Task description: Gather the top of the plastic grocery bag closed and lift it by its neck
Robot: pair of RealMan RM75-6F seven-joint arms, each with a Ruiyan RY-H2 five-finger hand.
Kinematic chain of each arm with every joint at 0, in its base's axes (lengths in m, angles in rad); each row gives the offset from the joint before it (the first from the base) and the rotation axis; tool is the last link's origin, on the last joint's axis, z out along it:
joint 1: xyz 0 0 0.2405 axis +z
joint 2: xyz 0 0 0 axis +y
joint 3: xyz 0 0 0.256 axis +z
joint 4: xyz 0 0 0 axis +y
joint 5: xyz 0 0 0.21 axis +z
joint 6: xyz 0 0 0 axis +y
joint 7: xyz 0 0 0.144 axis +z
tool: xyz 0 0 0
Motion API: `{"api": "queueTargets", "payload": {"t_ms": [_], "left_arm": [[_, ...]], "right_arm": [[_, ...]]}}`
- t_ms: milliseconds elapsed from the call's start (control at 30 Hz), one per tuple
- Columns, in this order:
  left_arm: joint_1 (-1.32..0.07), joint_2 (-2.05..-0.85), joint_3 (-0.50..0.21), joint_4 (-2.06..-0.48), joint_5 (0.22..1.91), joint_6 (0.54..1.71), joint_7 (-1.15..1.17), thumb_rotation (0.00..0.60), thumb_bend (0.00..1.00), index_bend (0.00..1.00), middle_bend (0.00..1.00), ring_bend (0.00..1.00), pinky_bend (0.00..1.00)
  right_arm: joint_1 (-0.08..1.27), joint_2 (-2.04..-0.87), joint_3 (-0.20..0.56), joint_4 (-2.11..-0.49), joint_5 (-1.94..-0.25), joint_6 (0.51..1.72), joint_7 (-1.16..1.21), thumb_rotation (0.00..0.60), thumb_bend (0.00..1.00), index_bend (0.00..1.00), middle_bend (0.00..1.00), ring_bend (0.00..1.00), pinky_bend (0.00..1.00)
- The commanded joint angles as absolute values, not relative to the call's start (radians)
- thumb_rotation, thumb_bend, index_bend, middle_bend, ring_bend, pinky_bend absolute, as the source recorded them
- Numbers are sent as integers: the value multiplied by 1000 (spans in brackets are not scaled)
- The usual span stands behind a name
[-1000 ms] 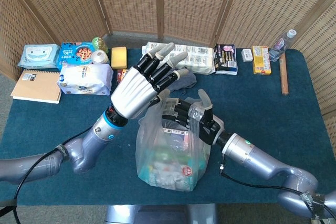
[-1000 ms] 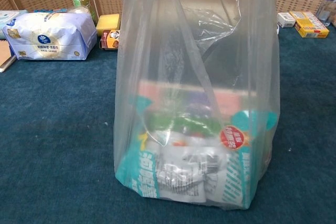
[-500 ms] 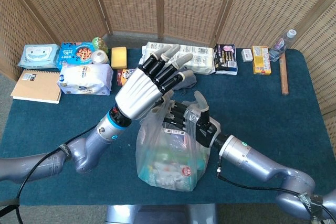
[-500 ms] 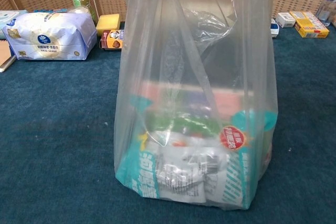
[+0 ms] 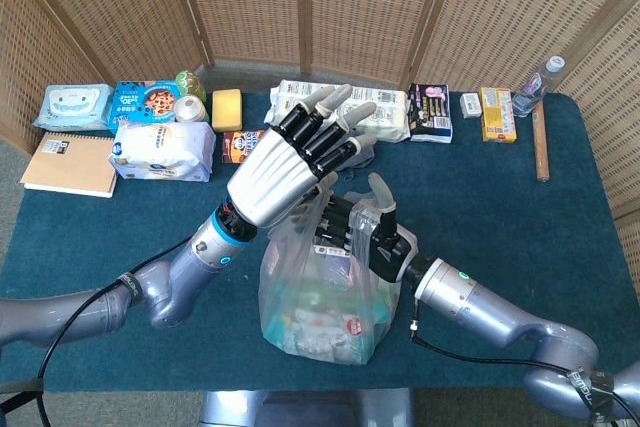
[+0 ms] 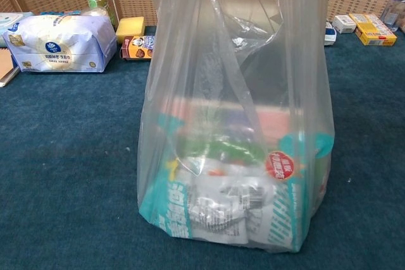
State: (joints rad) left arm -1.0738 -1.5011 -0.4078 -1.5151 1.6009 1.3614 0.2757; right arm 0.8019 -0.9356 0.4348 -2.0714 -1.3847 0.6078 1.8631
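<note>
- Head view shows both hands, and the chest view shows none of them; there the plastic grocery bag [image 6: 234, 131] fills the middle of the picture, and its top goes out at the upper edge.
- In the head view the bag [image 5: 320, 292] stands on the blue table [image 5: 520, 207], a little toward 6 o'clock from the table's middle, near the front edge.
- The left hand [image 5: 290, 162] is above the bag's top, at about 11 o'clock from it. Its fingers are spread and stretched, and it holds the bag's left handle, hooked at the thumb.
- The right hand [image 5: 365, 232] is at the bag's top, on the 2 o'clock side. Its fingers are curled in the plastic at the mouth; how firm the grip is cannot be told.
- The chest view alone shows the contents well: printed packets lie at the bottom, and one has a round red sticker [image 6: 281, 165].
- Open table lies at 3 o'clock and 9 o'clock of the bag. The far edge, at 12 o'clock, is crowded: a white tissue pack [image 5: 160, 150], a yellow sponge [image 5: 227, 108], a notebook [image 5: 70, 164] and a water bottle [image 5: 537, 85].
- The bag stands upright, its long axis is vertical, and the mouth points up. The top is loose and not gathered into a neck.
</note>
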Motion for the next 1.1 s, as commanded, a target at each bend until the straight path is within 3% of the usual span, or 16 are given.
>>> {"api": "queueTargets", "payload": {"t_ms": [33,400,667,867,1100], "left_arm": [[-1076,-1502,-406,-1513,1602,1360,275,600,33,238,162,0,161],[-1114,-1513,-425,-1512,1593,1330,279,600,17,207,156,0,162],[-1121,-1490,-435,-1562,1554,1293,318,600,0,133,121,0,161],[-1118,-1450,-440,-1625,1510,1251,363,600,0,104,98,0,153],[-1107,-1344,-456,-1779,1342,1132,500,600,0,88,71,0,146]], "right_arm": [[804,-939,437,-2071,-1379,605,1862,0,124,229,241,166,115],[807,-947,445,-2070,-1362,587,1845,0,125,228,241,170,120],[801,-948,451,-2070,-1359,581,1838,0,124,227,242,173,120],[793,-946,454,-2069,-1364,579,1837,0,124,227,242,174,119],[790,-951,454,-2060,-1367,572,1837,0,124,227,242,173,114]]}}
